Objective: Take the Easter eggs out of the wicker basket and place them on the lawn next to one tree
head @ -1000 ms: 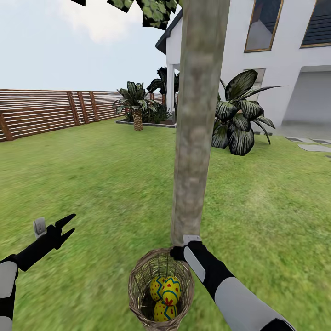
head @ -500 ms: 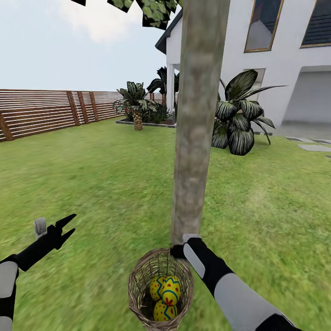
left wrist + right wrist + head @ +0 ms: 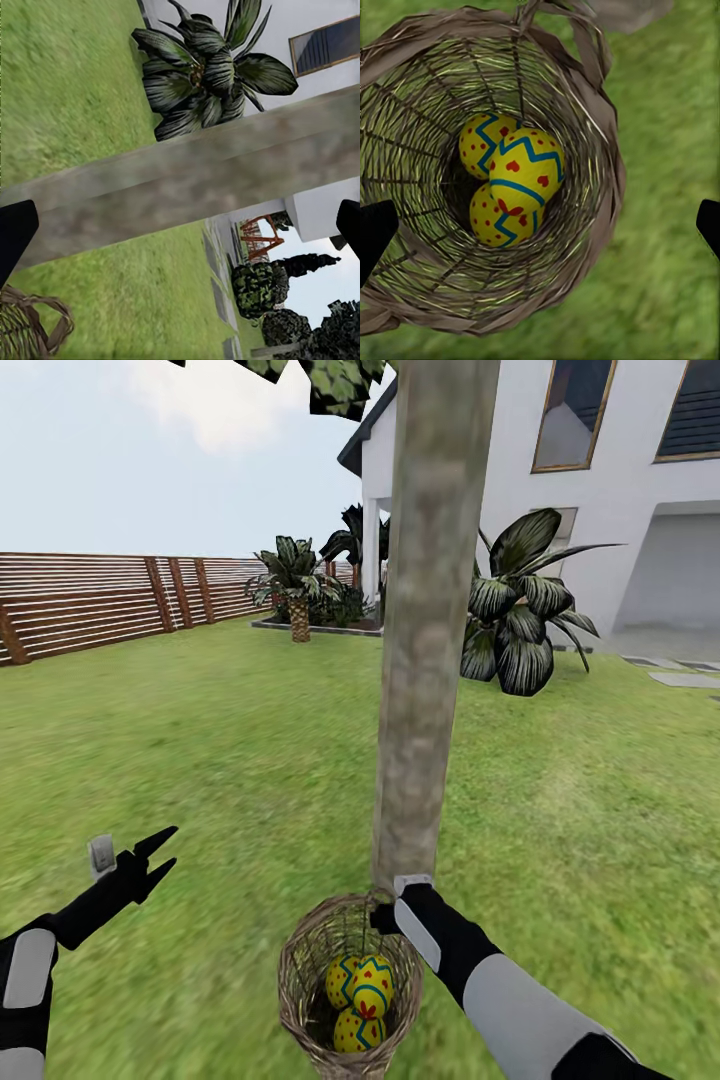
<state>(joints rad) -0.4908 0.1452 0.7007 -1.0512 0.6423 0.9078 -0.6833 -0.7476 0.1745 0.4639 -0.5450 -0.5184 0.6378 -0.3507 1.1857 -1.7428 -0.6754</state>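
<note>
**Wicker first: three eggs to fish out, and the tree's already right there**

Wicker basket (image 3: pixel 349 988) sits on the lawn (image 3: pixel 200 760) right at the foot of the tree (image 3: pixel 430 610), with all three Easter eggs (image 3: pixel 362 1000) piled in the bottom, one stacked on the other two. So nothing's out yet, by my read.

My right pincer (image 3: pixel 383 915) hangs over the far rim. From its wrist cam both fingertips sit at the frame edges, spread open but narrower than the basket's mouth, gripping nothing. In the head view I can't tell whether it's brushing the rim or just above it.

My left pincer (image 3: pixel 158 855) is off to the side above the grass, fingers parted, empty too.

How I'd do it well: go for the top egg (image 3: pixel 526 171) first, coming straight down between the walls so the fingers don't snag the open weave. Pinch across its narrow middle, gently. It's smooth and round, so it'll probably squirt out sideways otherwise. Then set it on the grass beside the trunk.
</note>
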